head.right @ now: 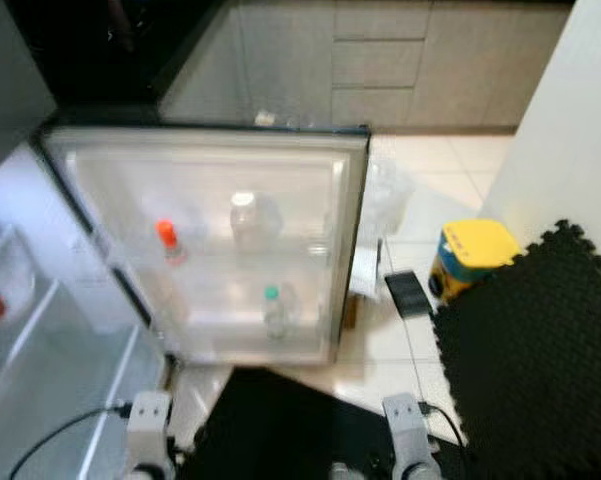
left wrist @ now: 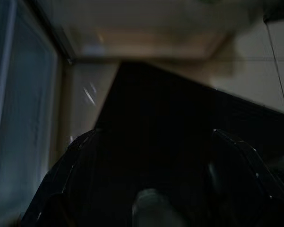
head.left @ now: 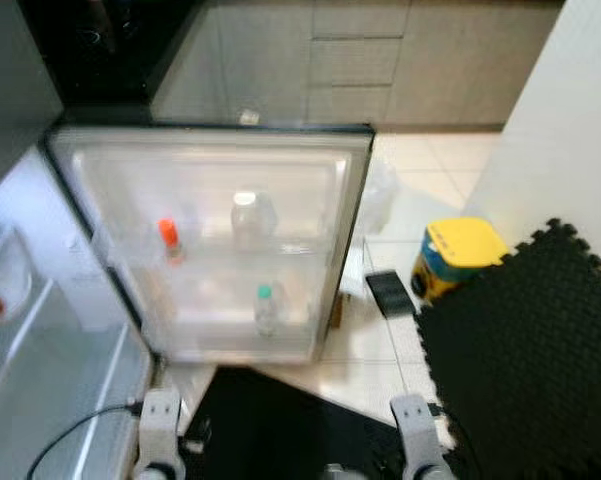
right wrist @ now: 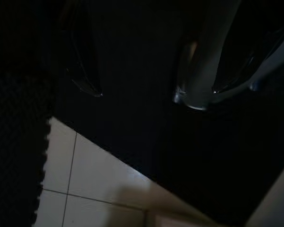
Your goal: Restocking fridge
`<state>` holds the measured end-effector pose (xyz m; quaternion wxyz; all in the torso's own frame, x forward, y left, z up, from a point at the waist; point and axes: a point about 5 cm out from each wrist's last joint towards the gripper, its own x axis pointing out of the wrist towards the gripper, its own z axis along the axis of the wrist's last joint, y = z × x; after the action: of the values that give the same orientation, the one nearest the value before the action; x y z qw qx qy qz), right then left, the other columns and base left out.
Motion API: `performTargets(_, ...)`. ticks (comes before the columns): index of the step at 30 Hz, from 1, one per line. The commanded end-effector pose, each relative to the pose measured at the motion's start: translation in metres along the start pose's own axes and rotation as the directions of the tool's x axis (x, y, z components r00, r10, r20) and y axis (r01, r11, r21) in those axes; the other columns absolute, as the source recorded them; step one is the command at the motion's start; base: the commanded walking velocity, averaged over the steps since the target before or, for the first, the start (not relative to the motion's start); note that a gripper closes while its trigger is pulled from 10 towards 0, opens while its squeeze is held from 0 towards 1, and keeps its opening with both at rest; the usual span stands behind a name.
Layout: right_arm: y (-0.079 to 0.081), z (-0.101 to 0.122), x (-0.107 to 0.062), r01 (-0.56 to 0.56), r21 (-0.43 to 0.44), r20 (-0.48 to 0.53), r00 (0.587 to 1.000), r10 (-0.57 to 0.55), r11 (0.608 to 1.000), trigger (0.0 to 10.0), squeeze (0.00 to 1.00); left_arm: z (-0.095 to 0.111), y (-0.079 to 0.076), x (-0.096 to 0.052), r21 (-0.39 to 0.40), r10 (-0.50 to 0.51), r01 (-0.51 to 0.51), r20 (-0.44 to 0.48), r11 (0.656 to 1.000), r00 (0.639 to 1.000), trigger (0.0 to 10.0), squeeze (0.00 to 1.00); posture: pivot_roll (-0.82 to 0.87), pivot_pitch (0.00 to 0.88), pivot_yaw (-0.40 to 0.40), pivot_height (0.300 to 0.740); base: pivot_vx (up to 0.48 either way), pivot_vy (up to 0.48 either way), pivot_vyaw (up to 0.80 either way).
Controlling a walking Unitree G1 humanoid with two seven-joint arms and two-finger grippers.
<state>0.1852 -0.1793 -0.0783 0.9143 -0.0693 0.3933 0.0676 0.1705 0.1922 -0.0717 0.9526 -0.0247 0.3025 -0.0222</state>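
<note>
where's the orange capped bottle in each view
Left eye view: orange-capped bottle on the open fridge door's upper shelf, toward its left side.
Right eye view: same bottle, same shelf, left of the clear jar.
Left wrist view: not in it.
Right wrist view: not in it.
Shared landmark: the yellow box on the floor tiles.

a home kitchen. an open fridge door (head.left: pixel 215 240) holds an orange-capped bottle (head.left: pixel 169 240), a clear jar (head.left: pixel 248 218) and a green-capped bottle (head.left: pixel 266 309) on its shelves; grey cabinet drawers (head.left: pixel 355 60) line the far wall; pale floor tiles (head.left: pixel 420 165) carry a black foam mat (head.left: pixel 525 350) and a yellow container (head.left: pixel 455 255).
</note>
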Motion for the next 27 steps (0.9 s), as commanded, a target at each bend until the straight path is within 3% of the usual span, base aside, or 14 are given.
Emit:
performTargets(1,0.000,-0.001,0.000,0.004,0.001,-0.004,1.000,-0.004,1.000,10.0,0.00,0.000,0.008,-0.001,0.019,0.015,-0.015,-0.016,1.000,1.000,10.0,0.00,-0.14,0.071,-0.012,0.701,0.000,0.000,0.00)
performTargets(10,-0.001,0.001,0.000,-0.001,0.003,0.000,1.000,0.001,1.000,10.0,0.00,0.000,0.008,0.000,0.026,0.025,-0.025,-0.025,0.999,0.999,10.0,0.00,-0.14,0.076,-0.009,0.701,0.000,0.000,0.00)
performTargets(17,-0.001,0.003,0.000,-0.005,0.001,0.015,1.000,0.005,1.000,10.0,0.00,0.007,0.007,0.002,0.039,0.021,-0.021,0.018,0.999,1.000,10.0,0.00,-0.13,0.077,-0.007,0.701,0.000,0.000,0.00)
performTargets(27,0.000,0.004,0.001,-0.007,0.001,0.024,1.000,0.007,1.000,10.0,0.00,0.015,0.001,0.004,0.058,-0.001,-0.004,0.084,0.998,0.996,10.0,0.00,-0.14,0.080,-0.006,0.701,0.000,-0.412,0.00)
